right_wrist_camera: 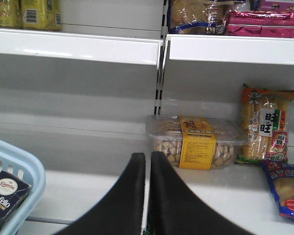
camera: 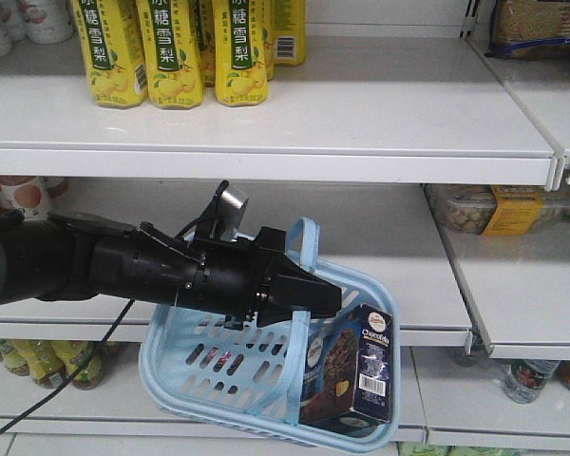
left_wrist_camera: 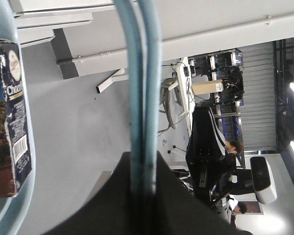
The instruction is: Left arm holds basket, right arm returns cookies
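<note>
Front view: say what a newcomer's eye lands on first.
The black left claw, reaching in from the left, is clamped on the handles of a light blue basket that hangs in front of the white shelves. A dark navy cookie box stands upright in the basket's right end. Above, bright yellow bottles line the top shelf.

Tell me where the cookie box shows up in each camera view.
Front view: cookie box lower right of centre, standing in the basket.
Left wrist: far left edge, left of the basket handles.
Right wrist: bottom-left corner, inside the basket.
Shared landmark: the light blue basket.
</note>
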